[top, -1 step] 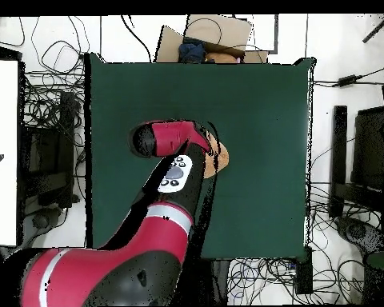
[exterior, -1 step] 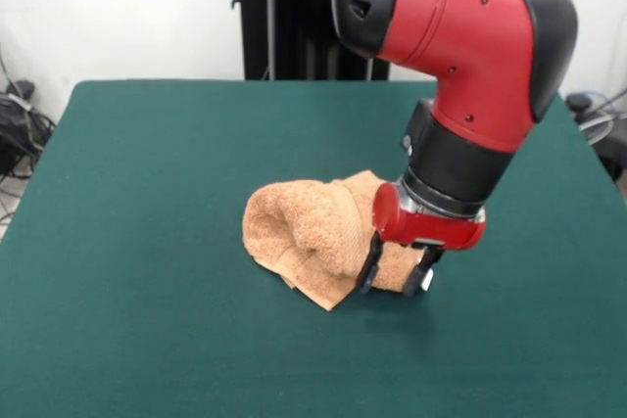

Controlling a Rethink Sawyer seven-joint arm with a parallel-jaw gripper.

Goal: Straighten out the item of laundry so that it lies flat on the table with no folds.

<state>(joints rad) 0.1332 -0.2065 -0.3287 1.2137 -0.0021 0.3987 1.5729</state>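
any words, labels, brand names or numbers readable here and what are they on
None can be read.
The arm's button panel in the overhead view shows grey round marks, too small to tell as text.
The towel, the table and the gripper carry no visible writing.

— What can't you make out on the towel (exterior, -1 step: 313,232)?

— Its right end sits behind the gripper (exterior, -1 step: 397,276), so you can't tell whether the fingers pinch the cloth or only stand before it. What looks like a small white tag shows by the outer finger, too small to read.

— And from overhead?

— The arm (top, -1 step: 167,200) covers nearly all of the towel; you get only a sliver at its right. The gripper is hidden entirely there.
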